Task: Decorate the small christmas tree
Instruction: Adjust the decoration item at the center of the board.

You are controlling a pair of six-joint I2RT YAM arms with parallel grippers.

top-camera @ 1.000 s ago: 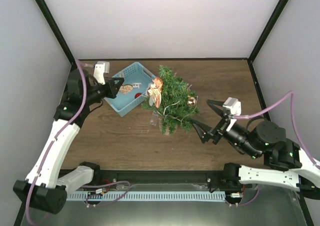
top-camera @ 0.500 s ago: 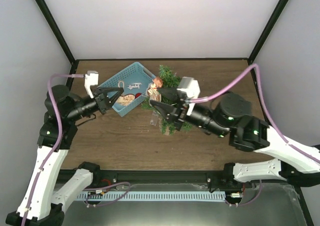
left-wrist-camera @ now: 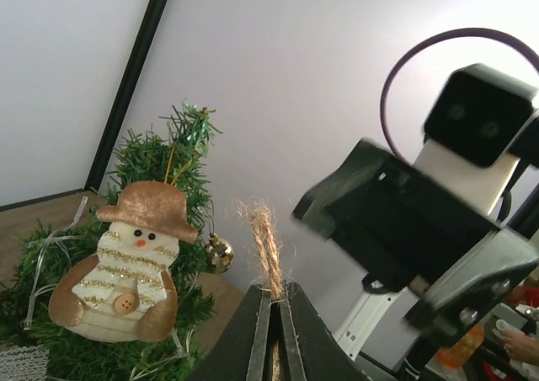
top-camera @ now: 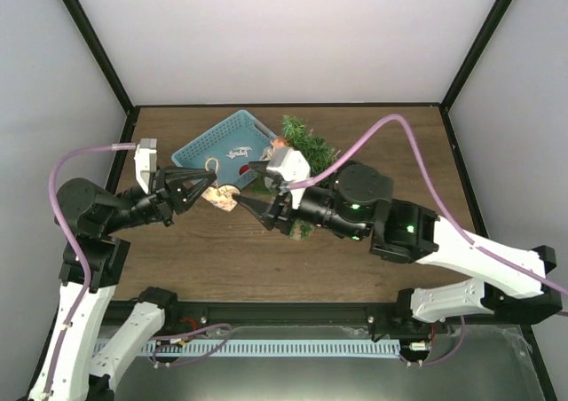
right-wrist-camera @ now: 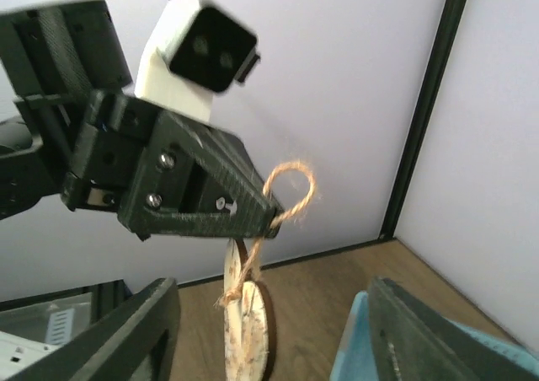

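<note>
Above the brown wooden table [top-camera: 382,144], near a light-blue plastic basket [top-camera: 191,148] and the small christmas tree [top-camera: 306,139] at centre back, the left gripper [top-camera: 211,186] clamps the jute loop [right-wrist-camera: 290,187] of a round wooden ornament [right-wrist-camera: 248,330]; the right gripper [top-camera: 244,184] hovers beside it, jaws apart. Releasing before the right catches that thin loop could drop it. Basket contents: a red round object and a small white item.

The right arm [top-camera: 373,215] hides most of the small christmas tree [top-camera: 303,137]. The right wrist view's bottom edge cuts off the wooden disc [right-wrist-camera: 248,335] and the blue basket [right-wrist-camera: 505,364].
</note>
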